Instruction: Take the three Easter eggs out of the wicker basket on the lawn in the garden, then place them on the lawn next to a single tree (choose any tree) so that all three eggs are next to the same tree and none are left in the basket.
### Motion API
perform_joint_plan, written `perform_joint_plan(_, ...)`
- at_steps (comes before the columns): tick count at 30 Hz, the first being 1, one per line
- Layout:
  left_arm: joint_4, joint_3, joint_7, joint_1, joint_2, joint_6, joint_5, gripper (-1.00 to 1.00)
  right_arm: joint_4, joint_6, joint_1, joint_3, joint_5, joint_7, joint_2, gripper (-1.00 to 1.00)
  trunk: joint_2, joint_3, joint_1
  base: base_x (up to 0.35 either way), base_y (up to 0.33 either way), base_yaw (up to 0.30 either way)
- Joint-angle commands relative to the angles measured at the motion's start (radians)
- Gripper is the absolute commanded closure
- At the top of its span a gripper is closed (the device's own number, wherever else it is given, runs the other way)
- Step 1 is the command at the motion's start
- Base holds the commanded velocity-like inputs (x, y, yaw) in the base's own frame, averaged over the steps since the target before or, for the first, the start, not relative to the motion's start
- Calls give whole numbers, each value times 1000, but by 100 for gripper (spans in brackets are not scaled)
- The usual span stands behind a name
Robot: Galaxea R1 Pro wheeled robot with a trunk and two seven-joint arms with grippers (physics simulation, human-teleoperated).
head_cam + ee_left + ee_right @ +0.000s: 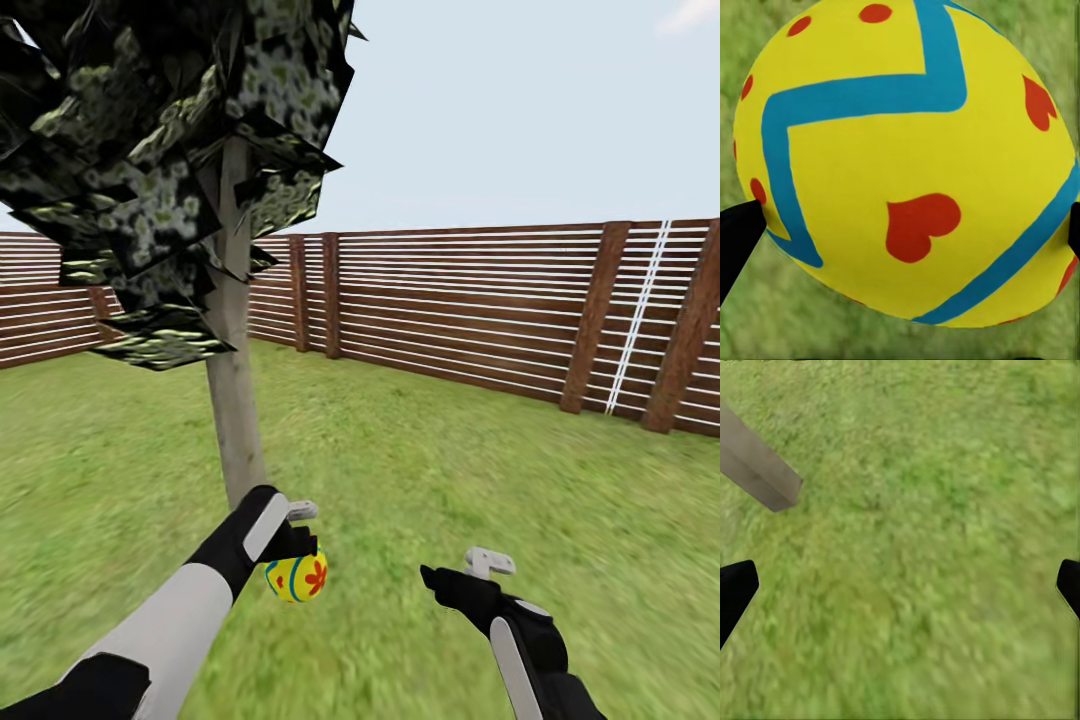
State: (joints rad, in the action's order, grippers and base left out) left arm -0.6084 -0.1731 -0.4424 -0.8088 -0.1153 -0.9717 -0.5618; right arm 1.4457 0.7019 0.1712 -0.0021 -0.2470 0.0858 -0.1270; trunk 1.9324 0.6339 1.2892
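Green mottled lawn (pixel 480 470) stretches to a brown slatted wooden fence (pixel 460 320); beside the pale grey-beige tree trunk (pixel 232 400) the left gripper (pixel 298 560) clamps a yellow blue-zigzag Easter egg (pixel 296 578), while the right gripper (pixel 455 572) hangs wide open, empty

One yellow Easter egg (pixel 296 577) is being held above the lawn (pixel 420 480). It is being kept just beside the tree (pixel 232 400).
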Motion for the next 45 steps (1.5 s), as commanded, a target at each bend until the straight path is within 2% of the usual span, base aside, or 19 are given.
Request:
perform_joint_plan(1,-1,-3,-10,-1,0,-2,-10,100,1,4,1,0,-11,9,0,-100,1,1,0,217,-257,10)
perform_joint_plan(13,-3,-3,-21,0,-2,18,-6,100,1,4,1,-2,-11,8,0,-100,1,1,0,198,-265,1)
perform_joint_plan(23,-9,-3,-24,0,0,19,-7,100,1,4,1,-1,-10,8,0,-100,1,1,0,31,-160,21)
perform_joint_plan(36,-5,-3,-25,0,2,30,-4,100,1,4,1,1,-9,8,0,-100,1,1,0,29,-283,264)
perform_joint_plan(45,-16,-3,-53,2,2,34,-6,100,0,4,1,3,-11,8,0,-100,1,1,0,66,-281,287)
